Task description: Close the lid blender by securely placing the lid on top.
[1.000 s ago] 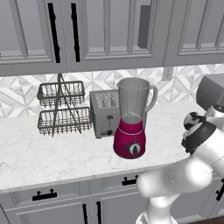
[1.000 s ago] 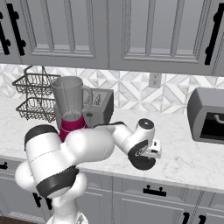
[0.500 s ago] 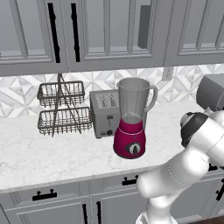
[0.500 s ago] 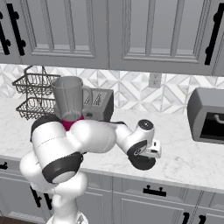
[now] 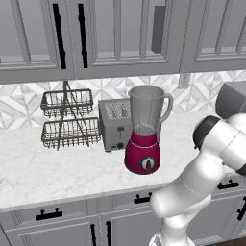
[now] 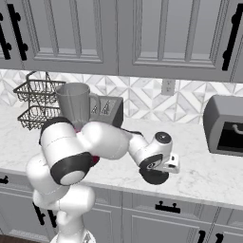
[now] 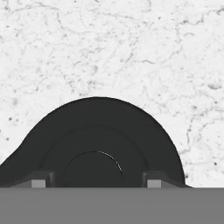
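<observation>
No readable text anywhere in the kitchen scene.
The magenta-based blender (image 5: 144, 134), boxy grey toaster (image 5: 114, 124) and grey cabinet doors (image 5: 125, 36) carry no legible labels, brands or numbers.

A white marble-patterned countertop (image 5: 57, 168) runs along the tiled wall above grey cabinet drawers. Standing directly on it are a two-tier black wire basket rack (image 5: 67, 117), a boxy grey toaster (image 5: 115, 125) just beside it, and a blender with a clear grey-tinted jar on a rounded magenta base (image 5: 143, 132), set in front of the toaster's right end. Farther right along the counter, a round black lid (image 7: 98, 146) lies flat on the stone, and a dark grey microwave (image 6: 226, 125) sits at the far end.
</observation>
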Robot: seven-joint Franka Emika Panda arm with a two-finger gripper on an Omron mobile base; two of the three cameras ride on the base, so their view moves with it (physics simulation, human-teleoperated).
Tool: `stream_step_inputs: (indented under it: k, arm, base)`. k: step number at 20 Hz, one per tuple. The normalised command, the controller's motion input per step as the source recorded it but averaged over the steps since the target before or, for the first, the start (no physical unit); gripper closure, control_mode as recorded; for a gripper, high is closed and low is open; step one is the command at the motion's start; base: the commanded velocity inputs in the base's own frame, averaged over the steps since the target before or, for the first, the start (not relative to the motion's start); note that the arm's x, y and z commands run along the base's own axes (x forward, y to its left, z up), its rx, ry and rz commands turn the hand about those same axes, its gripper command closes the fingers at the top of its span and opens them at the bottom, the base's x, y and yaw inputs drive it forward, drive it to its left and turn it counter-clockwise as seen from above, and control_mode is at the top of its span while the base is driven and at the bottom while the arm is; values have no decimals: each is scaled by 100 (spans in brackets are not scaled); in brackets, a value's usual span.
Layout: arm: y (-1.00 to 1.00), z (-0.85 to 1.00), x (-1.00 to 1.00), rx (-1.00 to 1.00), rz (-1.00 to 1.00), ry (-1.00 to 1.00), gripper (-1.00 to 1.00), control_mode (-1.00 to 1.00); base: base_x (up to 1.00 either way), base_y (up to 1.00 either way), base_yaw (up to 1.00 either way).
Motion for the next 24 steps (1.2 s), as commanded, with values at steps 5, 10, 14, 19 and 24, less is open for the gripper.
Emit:
stream_step_inputs:
  k: [5,10,14,19,24]
  arm:
    - [0,-34,0,0,0,5,-100,-100]
    - [12,-64,-2,-5,0,13,100,-100]
    - [27,-68,-4,-7,0,12,100,-100]
    - [29,-74,-21,-4,0,4,100,-100]
    - [32,-70,-36,-1,0,0,100,-100]
  base:
    - [0,0,0]
    - [0,0,0]
    - [0,0,0]
    - [0,0,0]
    - [0,0,0]
